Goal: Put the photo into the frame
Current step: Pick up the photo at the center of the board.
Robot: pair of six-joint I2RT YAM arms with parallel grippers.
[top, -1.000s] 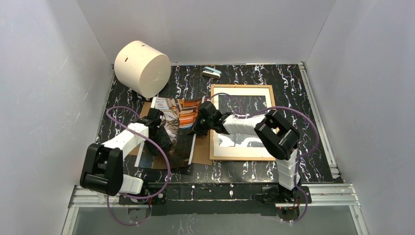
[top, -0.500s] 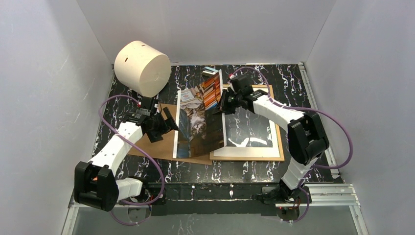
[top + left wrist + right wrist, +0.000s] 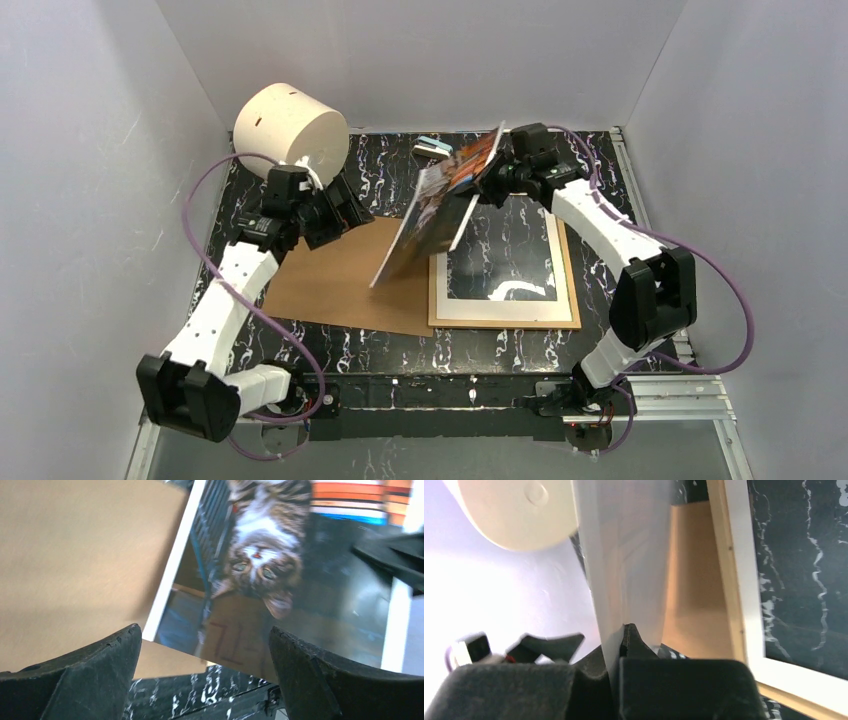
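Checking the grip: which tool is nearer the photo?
Right. The right tool is shut on the photo at its right edge; the left tool hangs open to its left, not touching.

Soft, even overhead light fills the top view. Shadows on the bench are faint, and the glazing of the frame carries a pale glare streak. The left wrist view is dimmer and smeared, and the photo is soft. The right wrist view is washed out white at left, where the cylinder is blurred.
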